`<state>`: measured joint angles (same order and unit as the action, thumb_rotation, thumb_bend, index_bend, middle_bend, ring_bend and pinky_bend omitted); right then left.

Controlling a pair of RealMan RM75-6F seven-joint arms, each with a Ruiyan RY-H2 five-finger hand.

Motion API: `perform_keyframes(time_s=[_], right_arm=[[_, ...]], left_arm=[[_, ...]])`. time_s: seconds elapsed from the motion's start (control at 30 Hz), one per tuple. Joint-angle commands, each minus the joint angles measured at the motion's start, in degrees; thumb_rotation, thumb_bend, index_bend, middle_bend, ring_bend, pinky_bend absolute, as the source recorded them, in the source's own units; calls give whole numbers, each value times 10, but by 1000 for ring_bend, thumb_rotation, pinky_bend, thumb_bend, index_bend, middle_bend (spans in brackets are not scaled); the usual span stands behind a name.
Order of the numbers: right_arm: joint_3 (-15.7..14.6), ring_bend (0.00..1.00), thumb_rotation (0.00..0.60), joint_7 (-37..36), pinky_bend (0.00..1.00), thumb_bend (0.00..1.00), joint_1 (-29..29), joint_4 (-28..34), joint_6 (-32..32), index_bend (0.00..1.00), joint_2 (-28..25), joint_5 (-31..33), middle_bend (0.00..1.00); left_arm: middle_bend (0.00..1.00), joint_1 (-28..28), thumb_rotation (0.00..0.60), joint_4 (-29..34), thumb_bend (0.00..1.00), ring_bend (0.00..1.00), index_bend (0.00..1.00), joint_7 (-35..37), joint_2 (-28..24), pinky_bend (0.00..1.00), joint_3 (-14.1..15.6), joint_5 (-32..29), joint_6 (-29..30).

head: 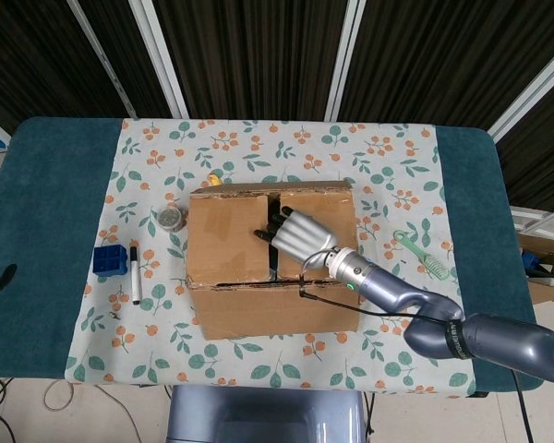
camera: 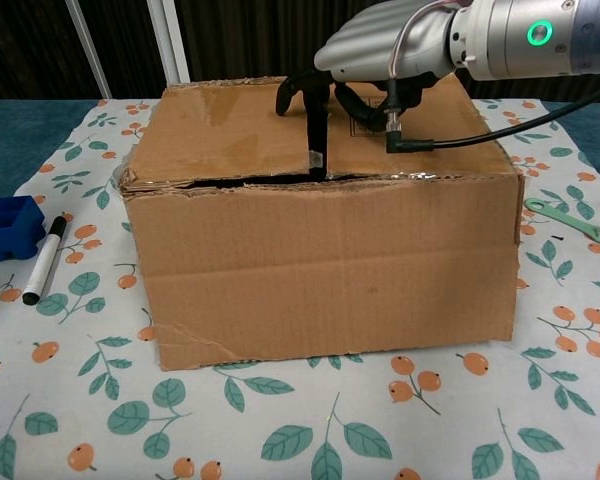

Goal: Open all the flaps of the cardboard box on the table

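Dark slatted wall behind, worktop [head: 55, 231] covered by a floral cloth [head: 258, 148] with teal edges. At your left sit a blue block [head: 104, 259], a marker [head: 135, 273] and a small round tin [head: 171, 218]. Mid-cloth is the cardboard box [camera: 320, 265], top flaps lying flat. Your right hand [head: 298, 235] hangs over the centre seam, dark fingertips [camera: 292, 92] curled down into the gap, holding nothing. A green brush [head: 421, 256] lies right. Left hand out of sight but for a dark fingertip at the left edge.
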<state>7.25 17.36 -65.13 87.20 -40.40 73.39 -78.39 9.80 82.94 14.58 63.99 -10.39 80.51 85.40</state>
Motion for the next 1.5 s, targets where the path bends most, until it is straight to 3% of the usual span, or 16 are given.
perform_keyframes(time_s=[0.03, 0.23, 0.8, 1.5], right_arm=[[2, 232, 600, 3, 251, 1000, -1, -1, 0, 168, 2, 0, 370], [6, 229, 600, 15, 248, 1000, -2, 2, 4, 164, 0, 11, 454], [15, 224, 600, 41, 247, 1000, 0, 22, -2, 164, -21, 19, 537], [30, 229, 600, 133, 244, 1000, -6, 94, -13, 163, -102, 19, 590]], left_arm=[[0, 0, 600, 0, 223, 0, 89, 0, 0, 0, 0, 0, 0], [0, 1, 600, 0, 223, 0, 89, 1, 0, 0, 0, 1, 0], [0, 1, 600, 2, 224, 0, 88, -2, 0, 0, 1, 2, 1], [0, -3, 600, 7, 224, 0, 89, -3, -2, 0, 0, 3, 8]])
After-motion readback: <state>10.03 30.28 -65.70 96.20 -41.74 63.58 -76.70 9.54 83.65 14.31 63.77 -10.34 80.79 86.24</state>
